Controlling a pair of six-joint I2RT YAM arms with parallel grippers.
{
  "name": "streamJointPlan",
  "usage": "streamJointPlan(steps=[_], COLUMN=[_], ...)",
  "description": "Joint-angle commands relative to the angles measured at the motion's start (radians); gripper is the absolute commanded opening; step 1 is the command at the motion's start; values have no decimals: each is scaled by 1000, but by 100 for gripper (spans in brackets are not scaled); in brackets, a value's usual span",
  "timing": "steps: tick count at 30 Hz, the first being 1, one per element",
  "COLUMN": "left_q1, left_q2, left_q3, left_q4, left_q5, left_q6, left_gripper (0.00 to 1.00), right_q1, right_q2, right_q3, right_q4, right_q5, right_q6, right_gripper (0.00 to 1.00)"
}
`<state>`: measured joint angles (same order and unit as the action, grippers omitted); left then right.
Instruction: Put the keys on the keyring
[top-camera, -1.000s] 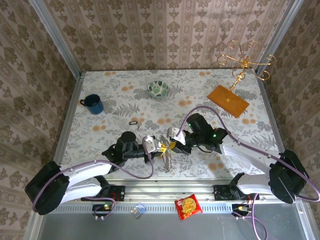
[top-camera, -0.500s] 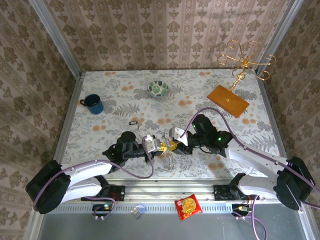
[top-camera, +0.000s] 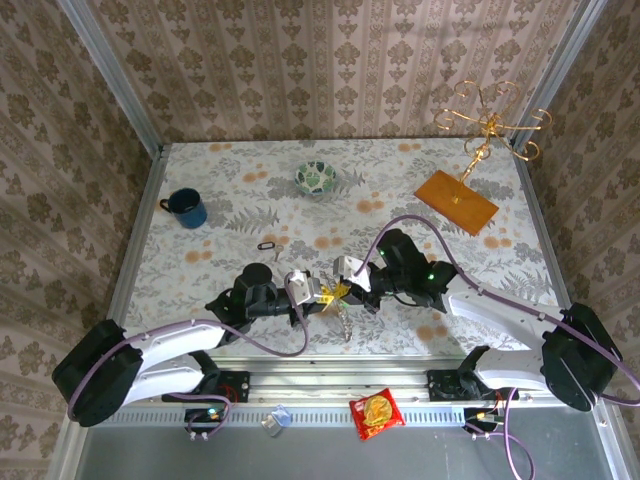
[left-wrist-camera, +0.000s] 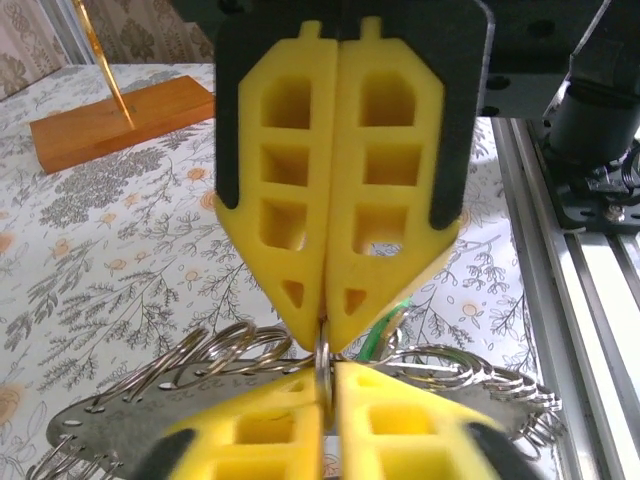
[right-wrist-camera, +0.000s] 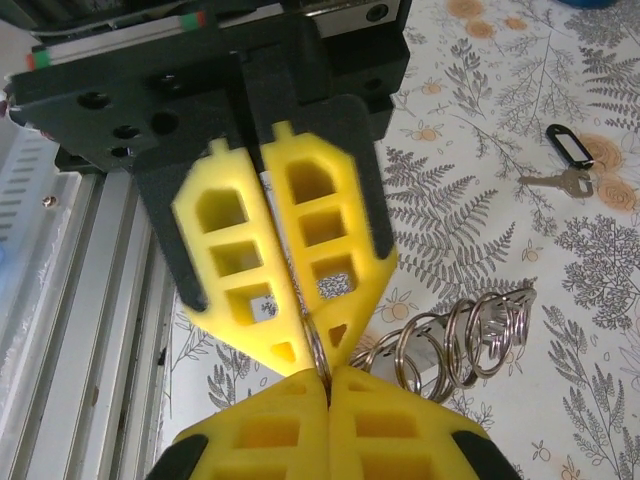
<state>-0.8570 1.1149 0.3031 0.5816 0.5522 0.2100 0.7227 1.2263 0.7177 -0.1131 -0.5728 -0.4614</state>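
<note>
Left wrist: looped silvery metal rings (left-wrist-camera: 480, 372)

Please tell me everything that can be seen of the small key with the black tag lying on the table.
The key is small and silvery, metal by its look. A black oval tag, seemingly plastic with a paler middle, is joined to its head. Both lie flat on the flowered table, on the near side of the patterned bowl and well apart from the silver rings. Only the table touches them.
</note>
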Motion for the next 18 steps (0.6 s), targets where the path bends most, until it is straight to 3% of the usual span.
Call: streamJointPlan(steps=[1,3,7,18], left_q1=[-6,-6,-7,-7], left_q2=[-30,-52,-86,-67], left_q3=[-2,3,29,85], left_q4=[37,-2,-110,-185], left_q5=[-11,-25,-38,-14], left_q6=[-14,-3,35,80], left_gripper=[23,31,33,23], right_q1=[9,9,16,82], right_q2=[3,2,11,88], right_q3=[44,68,128,266], right_q4=[-59,-115,-233,-419], right_q5=[13,41,87,203], right_q6=[-40,-73,-144,-264], right_gripper=[0,0,0,0])
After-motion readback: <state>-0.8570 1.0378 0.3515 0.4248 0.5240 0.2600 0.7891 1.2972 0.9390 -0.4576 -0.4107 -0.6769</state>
